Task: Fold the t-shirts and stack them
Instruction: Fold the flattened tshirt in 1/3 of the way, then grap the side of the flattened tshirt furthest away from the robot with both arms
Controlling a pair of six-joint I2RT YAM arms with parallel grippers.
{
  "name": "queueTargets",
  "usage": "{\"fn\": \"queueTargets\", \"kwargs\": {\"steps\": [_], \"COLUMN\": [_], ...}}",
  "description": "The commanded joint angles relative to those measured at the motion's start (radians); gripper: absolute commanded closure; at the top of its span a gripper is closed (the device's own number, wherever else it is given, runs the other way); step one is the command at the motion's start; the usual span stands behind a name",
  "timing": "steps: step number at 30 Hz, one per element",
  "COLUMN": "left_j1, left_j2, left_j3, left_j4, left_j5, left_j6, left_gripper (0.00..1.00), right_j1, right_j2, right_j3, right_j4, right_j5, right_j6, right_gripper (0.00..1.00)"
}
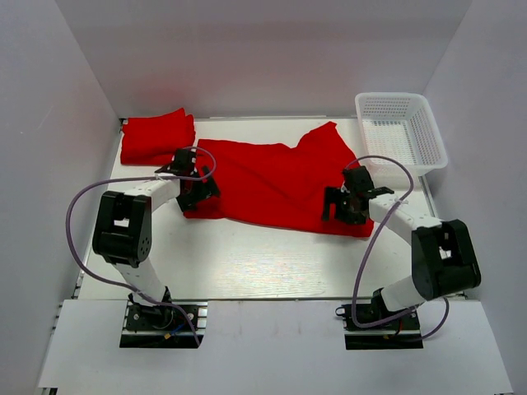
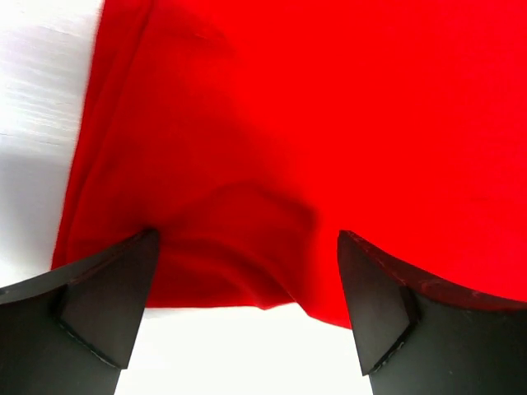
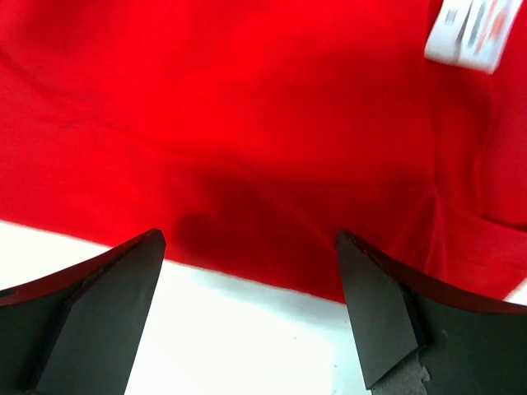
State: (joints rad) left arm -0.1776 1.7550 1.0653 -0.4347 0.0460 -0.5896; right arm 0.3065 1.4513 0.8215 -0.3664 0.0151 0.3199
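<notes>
A bright red t-shirt [image 1: 276, 181] lies spread across the middle of the table, rumpled, with one part pointing toward the back. A second red t-shirt [image 1: 156, 137] lies folded at the back left. My left gripper [image 1: 200, 192] hovers open over the spread shirt's near left corner; in the left wrist view the cloth's edge [image 2: 247, 280] runs between the open gripper [image 2: 247, 236] fingers. My right gripper [image 1: 340, 206] stands open at the shirt's near right edge. In the right wrist view the hem [image 3: 255, 263] crosses between the open gripper [image 3: 251, 236] fingers, nothing pinched.
A white mesh basket [image 1: 402, 132] stands at the back right. White walls close in the table [image 1: 247, 263] on three sides. A white label [image 3: 469, 29] shows on the cloth in the right wrist view.
</notes>
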Motion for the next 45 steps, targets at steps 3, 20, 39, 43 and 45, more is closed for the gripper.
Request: {"fn": "queueTargets", "kwargs": {"steps": [3, 20, 39, 43, 45], "left_j1": [0.009, 0.012, 0.03, 0.041, 0.065], "left_j2": [0.001, -0.371, -0.537, -0.338, -0.234], "left_j3": [-0.099, -0.444, -0.026, 0.16, 0.24], "left_j4": [-0.044, -0.441, -0.512, -0.524, -0.524], "left_j5": [-0.017, -0.227, -0.368, -0.409, -0.42], "left_j6": [-0.007, -0.236, -0.24, -0.227, -0.205], "left_gripper": [0.0, 0.0, 0.0, 0.0, 0.0], "right_j1": [-0.04, -0.053, -0.024, 0.005, 0.014], "right_j2": [0.078, -0.333, -0.337, -0.157, -0.026], "right_j3": [-0.044, -0.336, 0.053, 0.282, 0.385], "right_j4": [0.038, -0.135, -0.143, -0.071, -0.066], "right_j5": [-0.056, -0.106, -0.133, -0.049, -0.02], "right_j6": [0.062, 0.18, 0.035, -0.036, -0.065], "right_gripper": [0.1, 0.1, 0.1, 0.1, 0.1]}}
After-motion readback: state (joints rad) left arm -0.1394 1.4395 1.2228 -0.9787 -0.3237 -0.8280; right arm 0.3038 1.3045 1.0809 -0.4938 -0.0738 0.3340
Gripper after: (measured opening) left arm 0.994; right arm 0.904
